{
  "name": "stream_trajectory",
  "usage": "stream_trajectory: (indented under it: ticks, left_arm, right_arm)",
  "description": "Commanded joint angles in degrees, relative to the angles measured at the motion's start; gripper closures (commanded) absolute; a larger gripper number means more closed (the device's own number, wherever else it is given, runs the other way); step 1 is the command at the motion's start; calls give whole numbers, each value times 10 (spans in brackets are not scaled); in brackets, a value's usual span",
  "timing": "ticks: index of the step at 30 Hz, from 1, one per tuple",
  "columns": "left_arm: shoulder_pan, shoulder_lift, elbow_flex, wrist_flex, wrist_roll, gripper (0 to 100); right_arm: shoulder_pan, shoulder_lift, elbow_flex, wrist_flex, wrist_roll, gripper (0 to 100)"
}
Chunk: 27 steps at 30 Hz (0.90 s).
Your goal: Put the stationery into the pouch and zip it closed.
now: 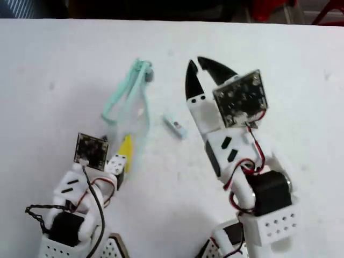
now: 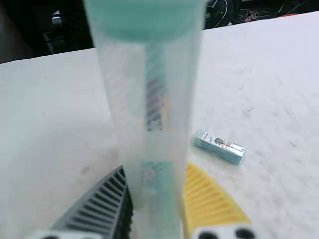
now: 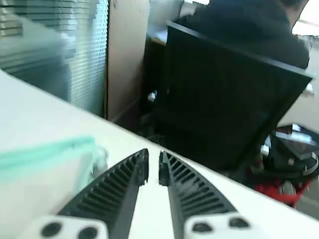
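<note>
High view: a translucent plastic pouch [image 1: 129, 105] with a teal edge is clamped at lower left by the left gripper [image 1: 124, 157]; a small pale-blue box [image 1: 175, 124] lies at centre. Left wrist view: the smooth pouch [image 2: 149, 99] is pinched between ribbed fingers [image 2: 209, 204]. Right wrist view: the right gripper [image 3: 153, 167] is narrowly parted, empty.

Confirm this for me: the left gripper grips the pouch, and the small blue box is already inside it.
Not quite. The left gripper does grip the pouch, but the small blue box lies on the table beside the pouch, not inside it, as the high view shows.
</note>
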Motion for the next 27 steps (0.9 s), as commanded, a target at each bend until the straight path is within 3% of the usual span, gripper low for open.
stream_trajectory:
  ticks: [1, 15, 21, 27]
  left_arm:
    - [0, -6, -11, -18, -6, 934]
    - [-19, -6, -11, -18, -5, 935]
    - [-30, -6, -11, -19, -4, 932]
    - [-30, -6, -11, -19, -5, 932]
  right_arm:
    - [23, 21, 46, 0, 0, 981]
    - [10, 414, -30, 52, 0, 975]
    - [-28, 544, -105, 80, 2, 817]
    - [-53, 631, -154, 77, 35, 852]
